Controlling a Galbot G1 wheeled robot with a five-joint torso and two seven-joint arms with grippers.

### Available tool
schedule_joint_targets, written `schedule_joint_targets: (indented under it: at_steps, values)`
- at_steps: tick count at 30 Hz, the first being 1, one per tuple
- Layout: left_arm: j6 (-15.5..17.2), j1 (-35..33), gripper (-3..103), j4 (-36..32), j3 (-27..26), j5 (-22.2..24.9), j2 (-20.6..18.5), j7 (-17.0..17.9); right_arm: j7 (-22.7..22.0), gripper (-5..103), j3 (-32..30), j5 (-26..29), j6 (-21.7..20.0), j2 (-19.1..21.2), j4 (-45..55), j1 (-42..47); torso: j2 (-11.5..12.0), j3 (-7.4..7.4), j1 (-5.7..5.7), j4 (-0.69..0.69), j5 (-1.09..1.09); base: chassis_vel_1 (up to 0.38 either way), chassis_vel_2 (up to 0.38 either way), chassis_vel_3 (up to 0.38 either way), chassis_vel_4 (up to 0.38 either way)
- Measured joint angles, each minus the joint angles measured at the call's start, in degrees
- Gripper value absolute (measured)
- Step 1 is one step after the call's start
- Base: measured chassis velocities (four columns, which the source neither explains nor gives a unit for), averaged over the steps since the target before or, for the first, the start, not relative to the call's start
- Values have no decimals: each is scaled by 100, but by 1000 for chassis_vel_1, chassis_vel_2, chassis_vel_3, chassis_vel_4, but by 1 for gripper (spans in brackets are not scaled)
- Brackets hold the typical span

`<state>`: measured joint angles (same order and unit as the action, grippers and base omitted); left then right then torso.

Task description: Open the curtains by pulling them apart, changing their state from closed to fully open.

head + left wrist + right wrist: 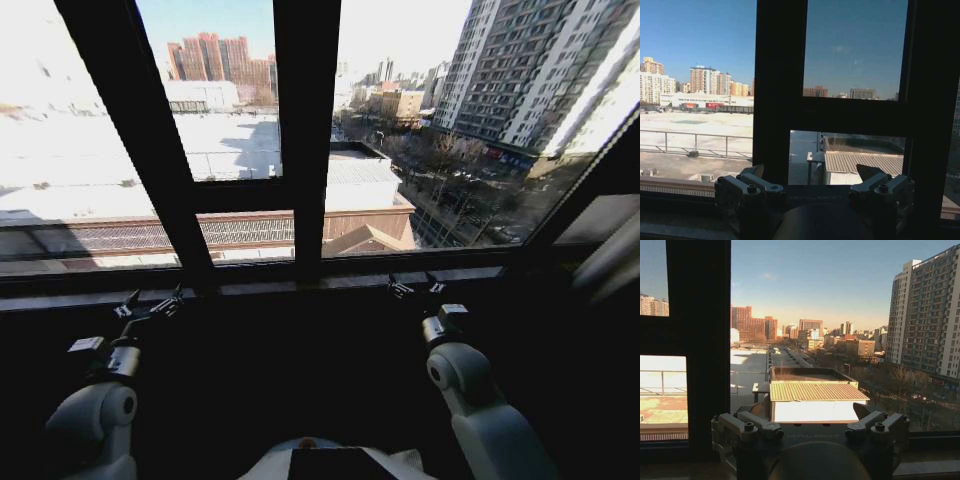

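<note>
Nearest the head cam, both arms rose from the bottom edge. Left pincer (148,305) sat lower left, jaws wide, holding nothing; right pincer (416,288) lower right, also wide & empty. Black window frame (305,130) filled the centre. Pale curtain (610,255) bunched at far right edge.

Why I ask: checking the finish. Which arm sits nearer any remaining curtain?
Right, probably: the right claw hangs open nearer the pale curtain fabric at the far right; the left claw is open, farther away.
</note>
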<state>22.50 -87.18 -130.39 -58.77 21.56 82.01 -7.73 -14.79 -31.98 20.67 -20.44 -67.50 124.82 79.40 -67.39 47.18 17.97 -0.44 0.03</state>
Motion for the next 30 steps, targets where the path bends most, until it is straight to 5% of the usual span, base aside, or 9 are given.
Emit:
schedule_joint_targets:
  at_steps: [14,30]
  values:
    - [-61,-50,100,-81,-55,-1,42,-5,-2,100,-104,-27,93,53,44,97,4,3,9,1,2,142,-347,-131,346]
    - [-49,-18,100,-85,3,-54,6,6,-20,100,-221,39,150,56,41,149,-1,0,-2,0,-2,368,-350,-369,345]
